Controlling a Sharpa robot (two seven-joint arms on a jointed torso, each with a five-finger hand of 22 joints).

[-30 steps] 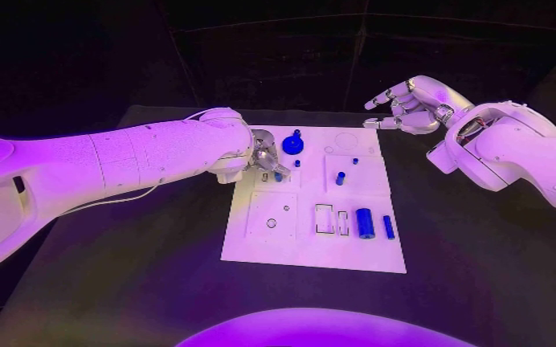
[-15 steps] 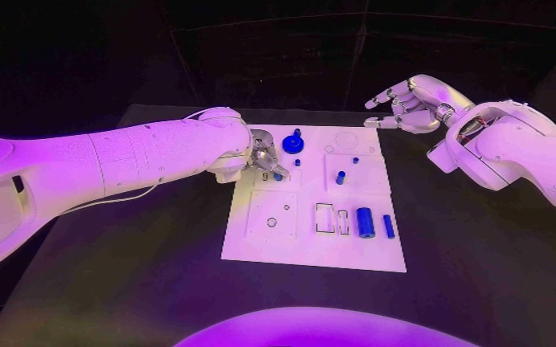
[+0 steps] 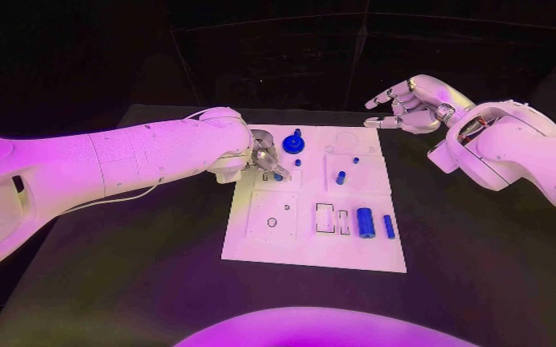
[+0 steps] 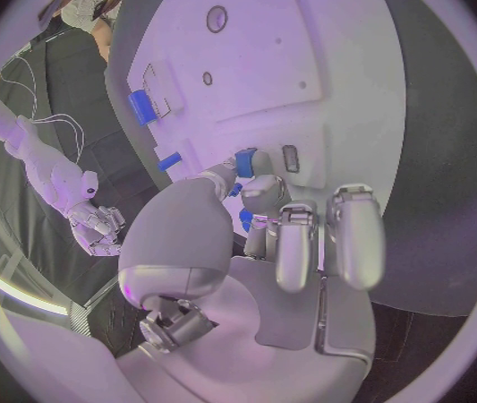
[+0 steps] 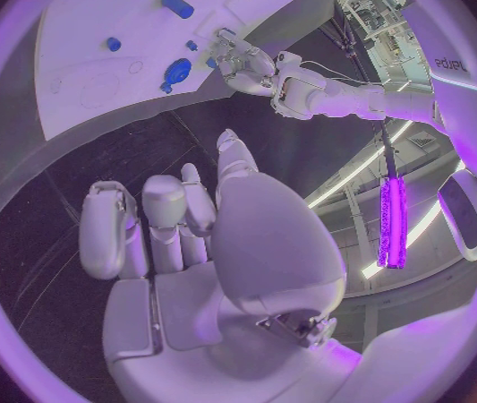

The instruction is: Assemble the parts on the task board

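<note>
The white task board (image 3: 278,242) lies in the middle of the black table. My left hand (image 3: 264,159) is low over the board's far left part, and its fingertips are shut right by a small blue part (image 4: 246,162). A blue round knob (image 3: 293,144) stands just beyond that hand. A blue peg (image 3: 340,177) stands mid-board, and a large blue cylinder (image 3: 365,222) and a thinner blue piece (image 3: 388,226) lie at the right. My right hand (image 3: 406,108) hovers beyond the board's far right corner, fingers apart and holding nothing.
Two rectangular slots (image 3: 325,218) sit left of the large cylinder, and a small ring hole (image 3: 271,222) marks the board's left half. Tiny blue pegs (image 3: 354,160) stand near the far edge. Black table (image 3: 128,267) surrounds the board on all sides.
</note>
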